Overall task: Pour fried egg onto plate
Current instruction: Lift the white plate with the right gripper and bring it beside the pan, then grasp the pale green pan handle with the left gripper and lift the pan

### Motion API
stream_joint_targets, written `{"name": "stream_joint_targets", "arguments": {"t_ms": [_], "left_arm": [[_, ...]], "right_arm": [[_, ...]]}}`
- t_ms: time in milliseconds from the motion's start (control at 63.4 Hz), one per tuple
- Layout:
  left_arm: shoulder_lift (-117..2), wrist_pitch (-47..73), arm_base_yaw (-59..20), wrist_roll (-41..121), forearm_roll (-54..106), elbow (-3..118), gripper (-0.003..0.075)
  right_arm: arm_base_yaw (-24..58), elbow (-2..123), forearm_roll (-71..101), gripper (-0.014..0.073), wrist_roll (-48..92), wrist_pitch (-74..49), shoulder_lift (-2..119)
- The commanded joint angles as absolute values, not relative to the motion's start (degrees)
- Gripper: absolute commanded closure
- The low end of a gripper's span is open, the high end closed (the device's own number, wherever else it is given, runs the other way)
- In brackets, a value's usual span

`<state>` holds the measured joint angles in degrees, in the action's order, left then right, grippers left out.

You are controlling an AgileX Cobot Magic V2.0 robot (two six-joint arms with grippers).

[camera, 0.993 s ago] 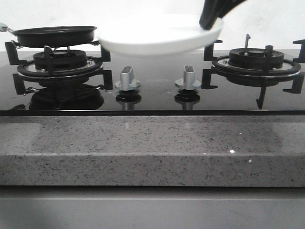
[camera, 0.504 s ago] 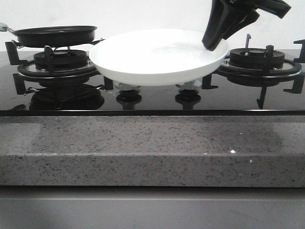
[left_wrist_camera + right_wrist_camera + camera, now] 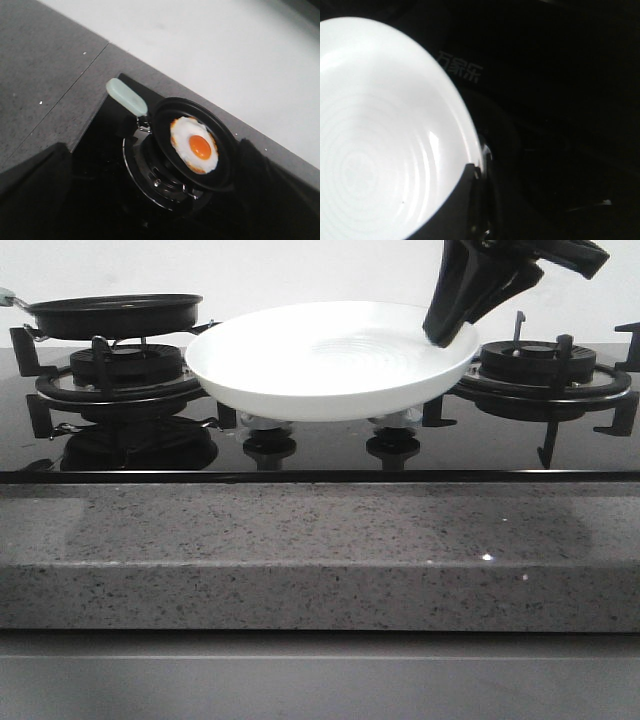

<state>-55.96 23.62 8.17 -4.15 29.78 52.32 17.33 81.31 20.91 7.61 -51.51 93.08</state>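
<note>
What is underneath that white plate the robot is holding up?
Under the plate sit two silver stove knobs on the black glass cooktop, their tops hidden by the plate. The right gripper holds its rim. The plate's underside cannot be seen.

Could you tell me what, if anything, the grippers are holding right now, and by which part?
The right gripper holds the plate by its right rim. The left gripper holds nothing visible; the pan sits ungrasped on its burner.

Plates showing: one plate (image 3: 330, 365)
Frying pans showing: one (image 3: 115, 315)
Fried eggs showing: one fried egg (image 3: 194, 145)
Burners showing: two (image 3: 125, 375) (image 3: 540, 370)
Knobs showing: two (image 3: 268, 435) (image 3: 392, 432)
</note>
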Motion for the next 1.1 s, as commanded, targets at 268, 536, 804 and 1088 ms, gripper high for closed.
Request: {"name": "stream_joint_targets", "arguments": {"t_ms": [268,536,804,1088], "left_arm": [[-82.9,47.4,19.4,14.1,68.0,72.9,0.008],[-95.5,51.0,19.5,17.3,72.3,81.0,0.008],[-98.7,45.1,18.8,17.4,72.6,83.8,0.008],[-100.6,40.8,16.2,17.4,72.6,84.7,0.008]], "right_arm": [[17.2,82.8,22.7,0.0711,8.2,-49.3,90.1],[17.2,82.8,22.7,0.0711,8.2,-49.3,90.1],[17.2,82.8,22.7,0.0711,8.2,-49.3,90.1],[17.2,82.8,22.7,0.0711,8.2,-49.3,90.1]]}}
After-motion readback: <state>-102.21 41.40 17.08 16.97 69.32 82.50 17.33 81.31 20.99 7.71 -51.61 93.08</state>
